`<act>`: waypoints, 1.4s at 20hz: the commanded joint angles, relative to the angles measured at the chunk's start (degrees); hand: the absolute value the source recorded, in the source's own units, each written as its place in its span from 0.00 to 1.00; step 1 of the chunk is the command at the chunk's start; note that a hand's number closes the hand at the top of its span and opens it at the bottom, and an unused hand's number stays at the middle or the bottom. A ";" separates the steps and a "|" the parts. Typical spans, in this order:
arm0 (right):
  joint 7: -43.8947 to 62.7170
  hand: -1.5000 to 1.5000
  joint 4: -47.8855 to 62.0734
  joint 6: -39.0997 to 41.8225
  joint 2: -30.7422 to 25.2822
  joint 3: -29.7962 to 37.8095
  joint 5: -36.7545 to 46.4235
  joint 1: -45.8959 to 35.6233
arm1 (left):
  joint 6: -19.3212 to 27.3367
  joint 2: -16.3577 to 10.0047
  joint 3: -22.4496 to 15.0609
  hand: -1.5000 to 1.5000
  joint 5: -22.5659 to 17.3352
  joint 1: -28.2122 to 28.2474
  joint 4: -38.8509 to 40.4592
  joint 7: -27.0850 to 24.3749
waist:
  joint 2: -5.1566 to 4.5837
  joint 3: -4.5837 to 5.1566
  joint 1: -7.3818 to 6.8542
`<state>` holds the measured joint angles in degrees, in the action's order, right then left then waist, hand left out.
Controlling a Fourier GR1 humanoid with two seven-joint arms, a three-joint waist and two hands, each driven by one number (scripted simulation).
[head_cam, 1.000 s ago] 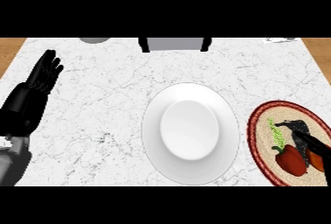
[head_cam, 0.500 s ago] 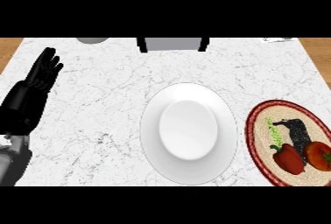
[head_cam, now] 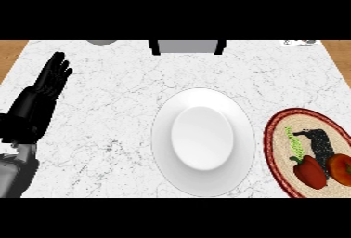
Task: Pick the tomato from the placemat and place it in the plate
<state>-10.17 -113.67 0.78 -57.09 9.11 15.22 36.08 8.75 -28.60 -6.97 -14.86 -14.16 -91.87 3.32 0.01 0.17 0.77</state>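
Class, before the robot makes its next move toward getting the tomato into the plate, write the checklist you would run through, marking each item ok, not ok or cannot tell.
1. Plate has nothing in it: ok.
2. Placemat lies just right of the plate, with bare counter between them: ok.
3. Tomato identified: a red thing with a green stem and a rounder red thing, cut by the view's edge, lie side by side: cannot tell.
4. Right hand is out of view; whether it holds anything: cannot tell.
5. Left hand rests open at the view's left, away from the plate: ok.
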 commanded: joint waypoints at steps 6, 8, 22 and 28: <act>12.26 0.00 2.26 3.55 6.97 -7.62 12.28 -10.53 | -2.58 2.91 0.97 0.50 2.58 -0.27 1.31 -1.70 | -0.06 -0.17 -1.04; 11.61 0.00 4.40 4.47 5.93 -3.62 13.15 -9.05 | -1.76 3.70 0.88 0.50 3.56 1.88 0.56 -2.11 | 0.01 -0.16 -0.86; 7.99 0.00 20.96 10.02 14.05 -5.18 23.58 -20.50 | -3.41 7.79 3.74 0.50 7.22 -0.61 -1.85 2.96 | 0.02 -0.18 -0.61; 4.33 0.00 30.84 9.36 17.21 -6.50 28.66 -25.15 | -7.30 6.78 8.10 0.50 6.26 -4.50 3.46 3.29 | -0.05 -0.18 -0.62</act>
<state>-3.06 -88.77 10.89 -41.69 2.44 41.10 12.91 2.41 -22.50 -0.44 -9.06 -16.50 -90.86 6.18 -0.02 0.00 0.07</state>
